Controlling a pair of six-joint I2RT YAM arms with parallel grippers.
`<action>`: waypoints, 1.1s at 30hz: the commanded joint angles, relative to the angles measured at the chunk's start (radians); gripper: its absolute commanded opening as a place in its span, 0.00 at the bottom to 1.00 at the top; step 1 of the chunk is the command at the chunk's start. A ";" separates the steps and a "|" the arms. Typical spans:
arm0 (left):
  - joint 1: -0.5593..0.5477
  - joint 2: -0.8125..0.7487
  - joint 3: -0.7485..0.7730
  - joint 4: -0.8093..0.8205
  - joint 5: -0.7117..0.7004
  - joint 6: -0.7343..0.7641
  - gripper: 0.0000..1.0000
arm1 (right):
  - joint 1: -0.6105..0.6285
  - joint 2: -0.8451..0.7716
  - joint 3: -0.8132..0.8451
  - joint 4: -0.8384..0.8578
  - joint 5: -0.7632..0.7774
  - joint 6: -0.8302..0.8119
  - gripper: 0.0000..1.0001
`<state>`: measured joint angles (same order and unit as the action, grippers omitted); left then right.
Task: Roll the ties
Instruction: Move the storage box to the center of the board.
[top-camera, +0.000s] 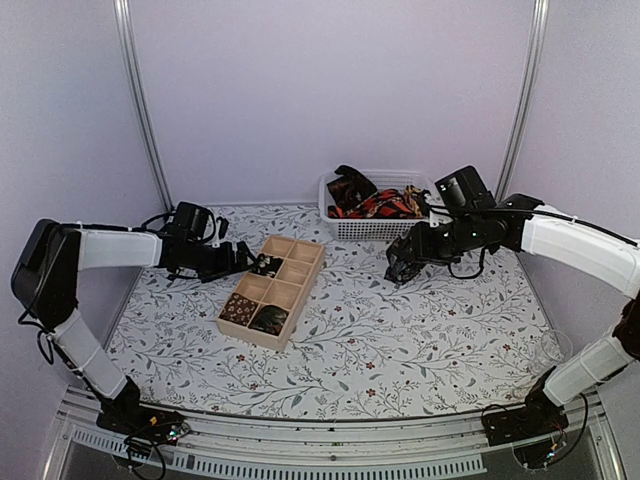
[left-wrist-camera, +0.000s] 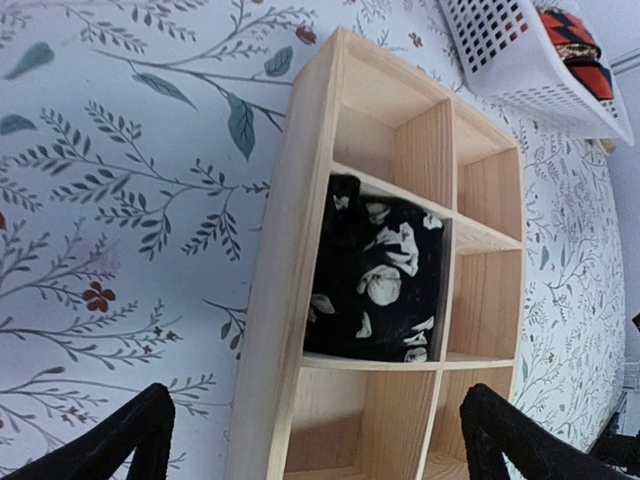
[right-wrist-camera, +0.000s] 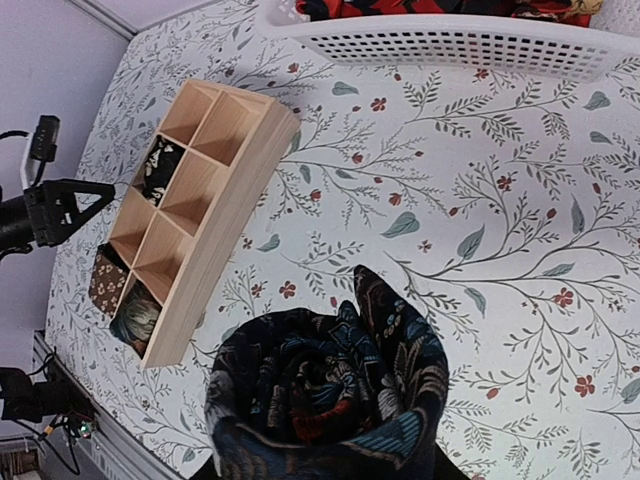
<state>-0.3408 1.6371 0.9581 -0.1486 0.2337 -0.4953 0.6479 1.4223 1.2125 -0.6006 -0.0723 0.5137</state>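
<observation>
While we looked in from the near edge of the flowered tablecloth (top-camera: 400, 350), the wooden tray (top-camera: 306, 292) lay slantwise left of centre. Its two nearest compartments were filled, a brown dotted roll (top-camera: 238, 310) on the left and a dark roll (top-camera: 268, 320) on the right. Farther along the left column, second from the far end, we saw a black-and-white roll (left-wrist-camera: 375, 275) sitting in its own compartment, with bare wood in the squares around it.

Just beside the tray's left wall at that point, the left gripper (top-camera: 243, 258) hung with its jaws spread wide and nothing between them, apart from the roll.

Across the cloth, to the right of the tray and well apart from it, the right gripper (top-camera: 400, 268) was clamped on a dark floral roll (right-wrist-camera: 330, 400), which it held above the cloth. We could not make out its fingers in the wrist view, where the coiled fabric hid them.

Against the back wall stood the white mesh basket (top-camera: 372, 230), with loose ties (top-camera: 385, 203) in red and black heaped inside beside a darker one.
</observation>
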 joint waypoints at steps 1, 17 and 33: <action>-0.004 0.018 -0.078 0.167 0.137 -0.088 1.00 | 0.032 -0.023 0.053 0.073 -0.090 0.047 0.06; -0.253 -0.081 -0.249 0.391 0.113 -0.328 1.00 | 0.055 0.180 0.214 0.159 -0.211 0.171 0.06; -0.316 -0.174 -0.232 0.318 -0.075 -0.233 1.00 | 0.141 0.341 0.252 0.199 -0.323 0.227 0.05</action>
<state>-0.6712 1.5528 0.7288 0.2142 0.2527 -0.7925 0.7868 1.6806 1.4658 -0.4400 -0.3702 0.7212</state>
